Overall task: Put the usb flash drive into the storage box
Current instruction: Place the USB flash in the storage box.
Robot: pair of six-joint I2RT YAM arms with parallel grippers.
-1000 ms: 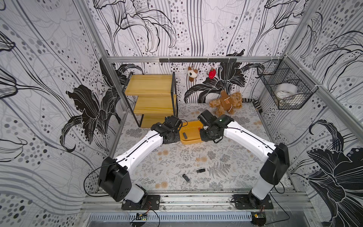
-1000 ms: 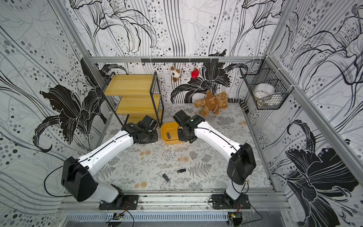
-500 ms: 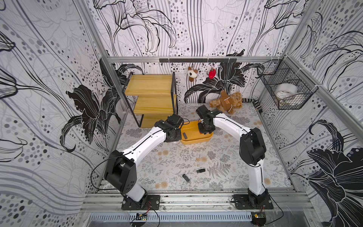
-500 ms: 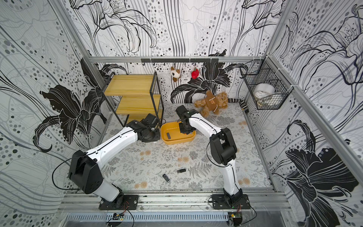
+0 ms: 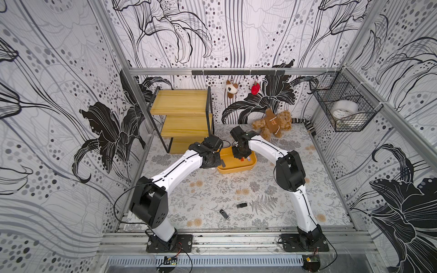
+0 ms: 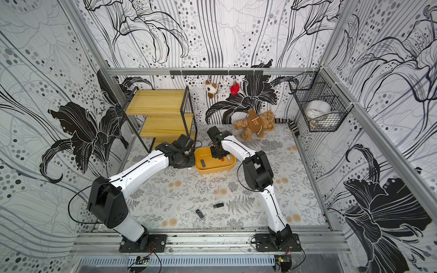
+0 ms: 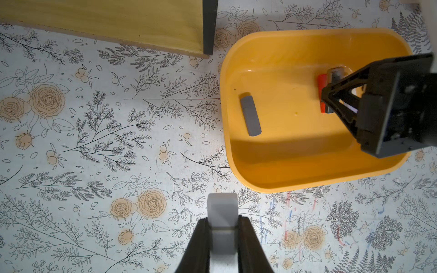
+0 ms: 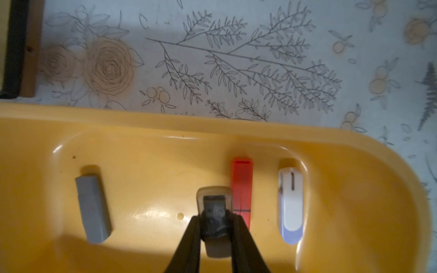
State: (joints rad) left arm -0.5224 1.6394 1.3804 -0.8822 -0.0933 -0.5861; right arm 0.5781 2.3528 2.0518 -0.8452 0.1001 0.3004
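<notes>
The yellow-orange storage box (image 5: 236,170) (image 6: 214,169) sits on the mat in front of the shelf. In the right wrist view a grey usb flash drive (image 8: 93,208), a red one (image 8: 242,182) and a white-lavender one (image 8: 290,203) lie on its floor. My right gripper (image 8: 215,219) (image 5: 240,154) hangs inside the box, shut on a grey clear-capped drive (image 8: 214,198) just above the floor. My left gripper (image 7: 222,223) (image 5: 215,164) is over the mat beside the box's left rim (image 7: 283,186), shut on a white drive (image 7: 222,208). Two black drives (image 5: 224,214) (image 5: 241,205) lie on the mat near the front.
A wooden shelf with a black frame (image 5: 186,118) stands close behind the left gripper. A teddy bear (image 5: 272,123) lies at the back. A wire basket (image 5: 343,113) holding tape hangs on the right wall, and two small toys (image 5: 230,88) hang from the back rail.
The right arm's elbow has swung in toward the middle while its gripper moved back over the box's far side. The left gripper stays by the box's left rim.
</notes>
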